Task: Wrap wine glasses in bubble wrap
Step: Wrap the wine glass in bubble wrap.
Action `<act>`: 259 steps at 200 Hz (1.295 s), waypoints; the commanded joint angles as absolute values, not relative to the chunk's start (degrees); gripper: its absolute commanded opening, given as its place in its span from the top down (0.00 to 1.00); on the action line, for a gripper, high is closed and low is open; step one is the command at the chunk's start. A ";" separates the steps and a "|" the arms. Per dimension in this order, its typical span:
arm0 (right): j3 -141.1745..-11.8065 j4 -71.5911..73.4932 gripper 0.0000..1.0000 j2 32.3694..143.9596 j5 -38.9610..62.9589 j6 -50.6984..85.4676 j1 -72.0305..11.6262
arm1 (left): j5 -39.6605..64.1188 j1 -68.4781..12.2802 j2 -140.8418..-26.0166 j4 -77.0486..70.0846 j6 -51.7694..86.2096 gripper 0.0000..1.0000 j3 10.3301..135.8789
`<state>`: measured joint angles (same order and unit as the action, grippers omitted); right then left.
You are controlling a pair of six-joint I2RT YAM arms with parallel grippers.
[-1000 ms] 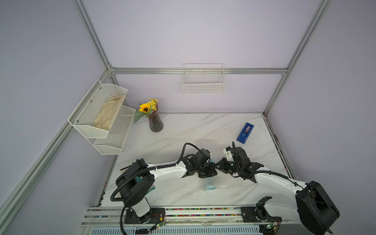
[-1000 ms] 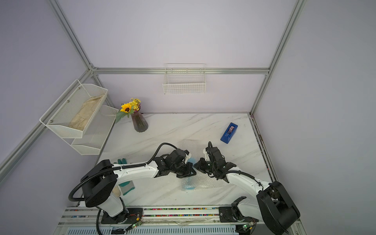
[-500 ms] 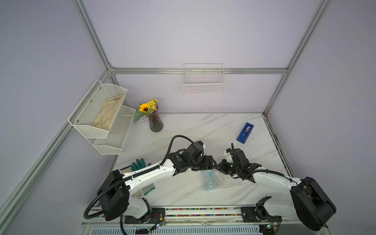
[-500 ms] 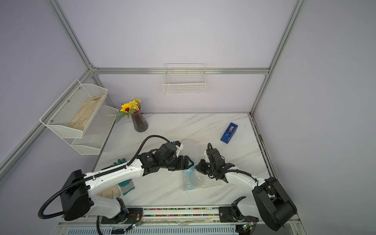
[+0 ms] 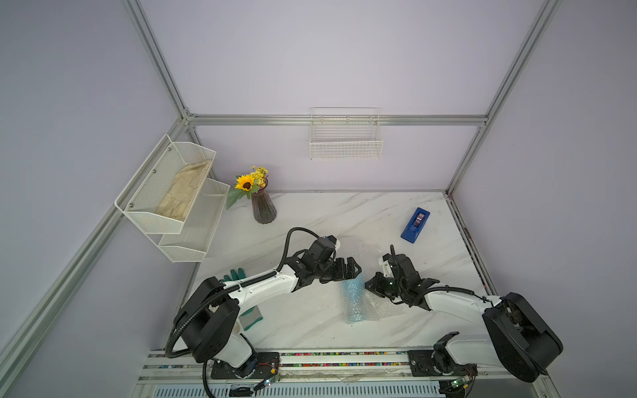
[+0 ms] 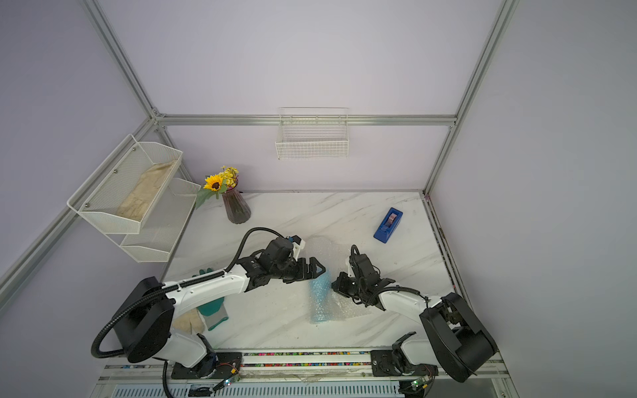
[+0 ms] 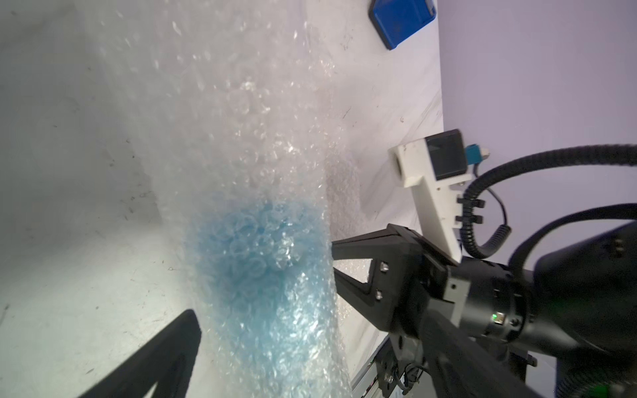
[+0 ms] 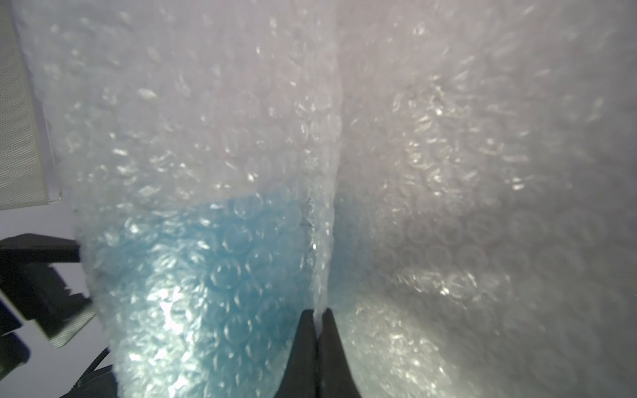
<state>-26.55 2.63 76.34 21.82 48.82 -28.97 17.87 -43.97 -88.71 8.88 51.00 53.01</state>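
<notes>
The light-blue wine glass (image 5: 354, 300) shows through the bubble wrap (image 5: 374, 310) rolled round it, near the table's front middle; in the other top view too, the wine glass (image 6: 319, 299) is a blue column inside the film. My left gripper (image 5: 355, 270) hangs open just beside its upper end, with nothing held. One of its fingers (image 7: 165, 358) shows next to the wrapped glass (image 7: 255, 262). My right gripper (image 8: 315, 313) is shut on a fold of bubble wrap (image 8: 324, 206) right beside the glass (image 8: 206, 275).
A blue tape dispenser (image 5: 416, 225) lies at the back right. A dark vase with sunflowers (image 5: 263, 206) stands at the back left. Gloves (image 5: 250, 315) lie by the left arm's base. A wire shelf (image 5: 172, 200) hangs on the left wall, a wire basket (image 5: 345, 138) on the back wall.
My left gripper has opened, let go of the wrap and drawn back a little as its arm stretched out. The right gripper stays shut on the wrap.
</notes>
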 commanded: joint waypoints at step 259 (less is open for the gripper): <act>-23.04 20.33 1.00 87.43 23.82 52.99 -29.04 | 18.62 -44.21 -97.45 8.41 50.45 0.00 56.77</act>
<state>-24.08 17.08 86.17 23.64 51.48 -28.97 18.61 -44.01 -96.44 8.58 51.37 53.15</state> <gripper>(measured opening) 0.050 0.999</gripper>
